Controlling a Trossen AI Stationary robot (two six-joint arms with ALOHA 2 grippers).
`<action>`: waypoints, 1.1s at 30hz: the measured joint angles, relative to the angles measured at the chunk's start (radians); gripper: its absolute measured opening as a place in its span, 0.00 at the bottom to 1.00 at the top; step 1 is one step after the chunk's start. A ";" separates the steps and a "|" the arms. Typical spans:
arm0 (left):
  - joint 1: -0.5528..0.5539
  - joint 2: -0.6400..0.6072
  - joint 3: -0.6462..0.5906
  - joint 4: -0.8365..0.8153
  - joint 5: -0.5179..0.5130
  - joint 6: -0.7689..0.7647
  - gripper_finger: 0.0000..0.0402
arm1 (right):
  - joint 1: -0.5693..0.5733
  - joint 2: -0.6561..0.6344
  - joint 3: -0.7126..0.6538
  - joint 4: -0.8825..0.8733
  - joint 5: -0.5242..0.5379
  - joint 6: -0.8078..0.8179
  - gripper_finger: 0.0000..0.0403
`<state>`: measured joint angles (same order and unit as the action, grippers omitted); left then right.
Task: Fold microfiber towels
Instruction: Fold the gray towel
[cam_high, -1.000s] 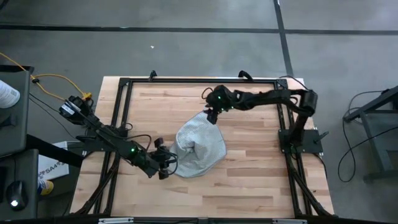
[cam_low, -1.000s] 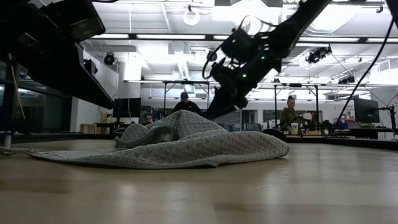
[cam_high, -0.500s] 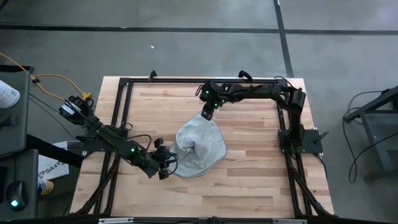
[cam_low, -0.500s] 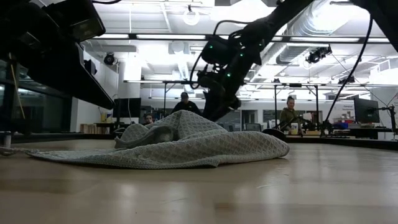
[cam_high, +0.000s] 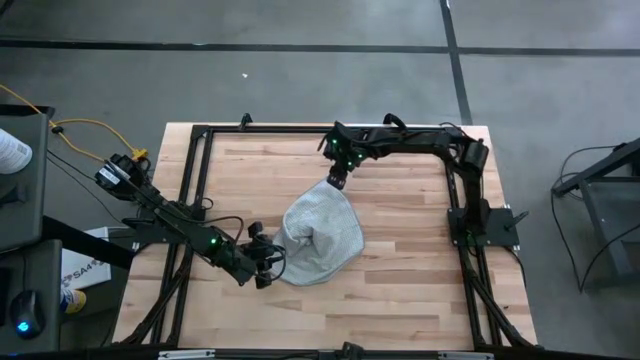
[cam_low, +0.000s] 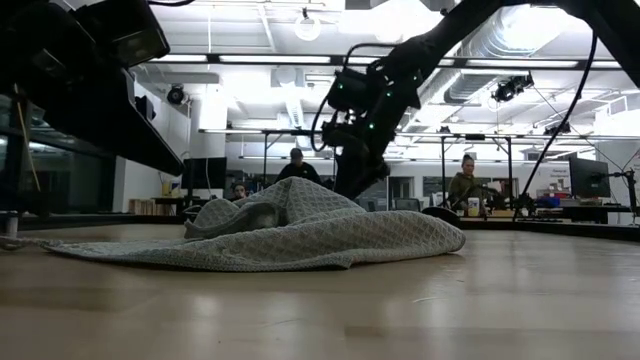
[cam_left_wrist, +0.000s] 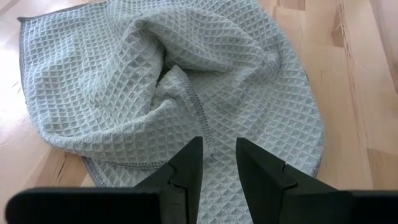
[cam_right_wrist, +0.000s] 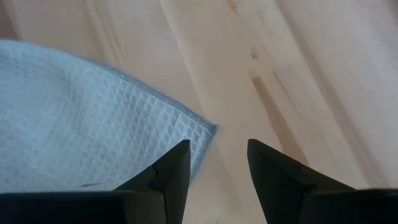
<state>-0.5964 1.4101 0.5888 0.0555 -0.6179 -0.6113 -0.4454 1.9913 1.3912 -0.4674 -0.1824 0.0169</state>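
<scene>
Now the microfiber towel (cam_high: 320, 238) lies crumpled near the middle of the desk (cam_high: 400, 290), a little toward the left arm's side. It is not flat: in the low view it (cam_low: 290, 235) rises into a soft hump with folds, and its edges spread out on the wood. Its shape and place look the same as one second ago.

The right gripper (cam_high: 337, 180) is above the towel's far corner, the one pointing to the back edge of the desk. In the right wrist view its fingers (cam_right_wrist: 173, 171) stand a small way apart with nothing between them, and the corner of the towel (cam_right_wrist: 93, 137) lies just under and beside them on the bare wood. I cannot tell if the fingers touch the cloth. Compared with one second ago, the right arm has pulled its elbow in toward the back edge of the desk, so the arm now runs along that edge, and the gripper points down more steeply at the corner. From half a second ago it moved only a little.

The left gripper (cam_high: 262, 272) is at the towel's near-left edge, unchanged from before. In the left wrist view its fingers (cam_left_wrist: 186, 171) are narrowly apart and hold nothing, with the towel's hem (cam_left_wrist: 193, 99) just in front of them.
</scene>
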 joint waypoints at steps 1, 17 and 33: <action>0.000 0.000 0.000 0.000 0.000 0.000 0.24 | -0.003 0.008 -0.001 0.000 -0.007 -0.001 0.38; 0.000 0.000 0.000 0.002 0.001 0.000 0.24 | -0.002 0.079 0.000 0.066 -0.028 -0.011 0.38; 0.000 0.000 0.000 0.002 0.018 -0.006 0.24 | 0.006 0.091 0.000 0.028 -0.086 0.036 0.38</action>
<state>-0.5961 1.4101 0.5884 0.0578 -0.6000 -0.6168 -0.4397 2.0824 1.3911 -0.4398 -0.2684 0.0525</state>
